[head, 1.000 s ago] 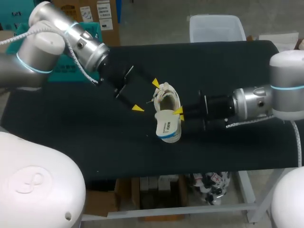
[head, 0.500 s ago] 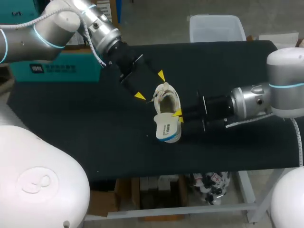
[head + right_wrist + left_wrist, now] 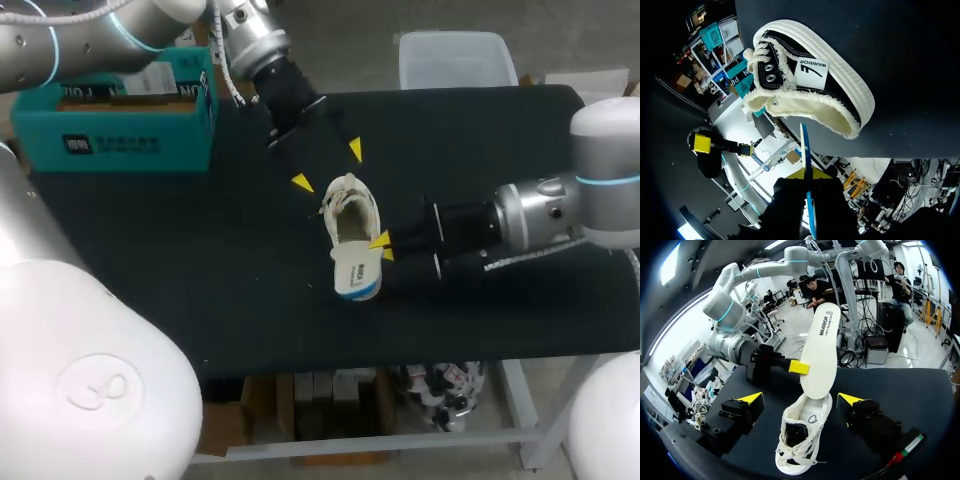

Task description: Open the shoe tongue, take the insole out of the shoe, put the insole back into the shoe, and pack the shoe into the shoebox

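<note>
Left end effector has shifted beyond shoe; right end effector grips insole.

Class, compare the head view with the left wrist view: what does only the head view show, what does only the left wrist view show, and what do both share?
Only the head view: the teal shoebox at the table's far left, apart from the shoe. Only the left wrist view: the insole stands upright, its lower end at the shoe's opening. Both: the right end effector shut on the insole, and the left end effector open by the shoe's toe end.
</note>
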### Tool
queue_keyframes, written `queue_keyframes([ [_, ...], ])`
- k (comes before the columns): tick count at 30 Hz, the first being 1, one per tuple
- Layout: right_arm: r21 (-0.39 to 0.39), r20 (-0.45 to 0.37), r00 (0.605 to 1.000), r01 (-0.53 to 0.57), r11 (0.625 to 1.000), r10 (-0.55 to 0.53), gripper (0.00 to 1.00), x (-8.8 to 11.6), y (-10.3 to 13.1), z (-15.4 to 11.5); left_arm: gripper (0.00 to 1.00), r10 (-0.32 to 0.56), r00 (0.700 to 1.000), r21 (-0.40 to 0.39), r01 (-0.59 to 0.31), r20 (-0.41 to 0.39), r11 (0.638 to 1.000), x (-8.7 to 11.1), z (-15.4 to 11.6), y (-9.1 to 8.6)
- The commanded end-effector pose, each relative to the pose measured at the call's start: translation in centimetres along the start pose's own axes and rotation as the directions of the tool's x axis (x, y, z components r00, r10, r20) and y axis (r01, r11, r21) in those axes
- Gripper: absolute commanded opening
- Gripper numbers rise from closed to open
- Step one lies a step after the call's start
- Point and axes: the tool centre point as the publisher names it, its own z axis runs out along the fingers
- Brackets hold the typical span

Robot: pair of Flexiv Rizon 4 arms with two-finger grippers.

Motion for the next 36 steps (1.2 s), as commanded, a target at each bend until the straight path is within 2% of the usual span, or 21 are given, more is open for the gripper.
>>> queue_keyframes([
  [1, 0.004, -0.002, 1.000, 0.000, 1.000, 0.000, 0.00, -0.03, -0.03, -0.24, 1.00, 0.010, 0.995, 0.020, -0.008, -0.098, 1.000, -0.65, 0.05, 0.56],
  [6, 0.007, -0.002, 1.000, 0.001, 1.000, -0.001, 0.00, -0.06, -0.05, -0.32, 1.00, -0.013, 0.993, -0.017, 0.011, -0.119, 1.000, -1.09, 0.25, 0.59],
  [32, 0.020, 0.000, 1.000, 0.008, 1.000, -0.008, 0.00, 0.07, 0.33, -0.42, 1.00, -0.013, 0.993, -0.017, 0.011, -0.119, 1.000, -1.09, 0.25, 0.59],
  [36, 0.023, 0.002, 1.000, 0.008, 1.000, -0.008, 0.00, 0.23, 0.47, -0.35, 1.00, 0.027, 0.992, 0.022, -0.024, -0.122, 0.999, -1.01, 0.02, 0.72],
])
